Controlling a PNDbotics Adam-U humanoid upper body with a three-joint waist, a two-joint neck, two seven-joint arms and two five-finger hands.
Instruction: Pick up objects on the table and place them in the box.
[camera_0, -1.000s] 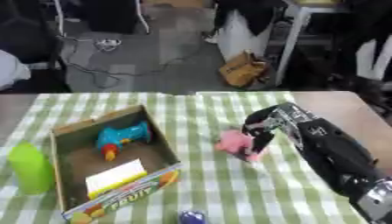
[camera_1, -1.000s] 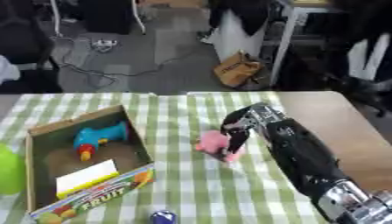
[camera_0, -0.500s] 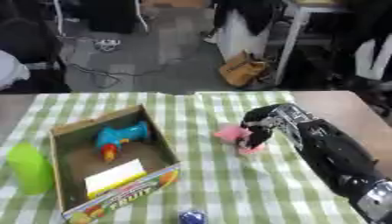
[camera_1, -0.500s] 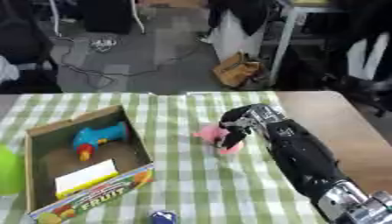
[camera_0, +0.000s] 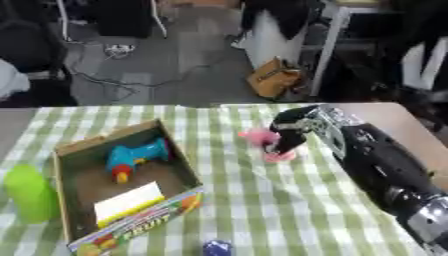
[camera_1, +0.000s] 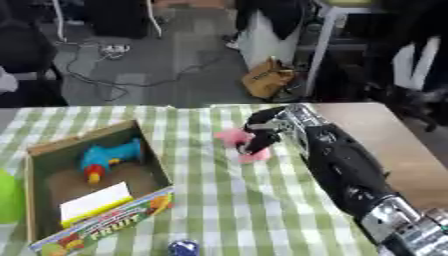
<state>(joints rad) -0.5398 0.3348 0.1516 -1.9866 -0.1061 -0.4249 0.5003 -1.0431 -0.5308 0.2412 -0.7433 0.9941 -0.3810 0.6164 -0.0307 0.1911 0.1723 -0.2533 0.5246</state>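
The right hand is reaching in from the right, its fingers curling around a pink toy over the checkered desk, to the right of the cardboard box. The toy's long axis is running diagonally, from its upper-left end down toward its lower-right end. The open box is holding a blue toy drill, lying with its orange tip pointing toward the near-left, and a white card. A green cup is standing left of the box; a small blue object is lying near the front edge.
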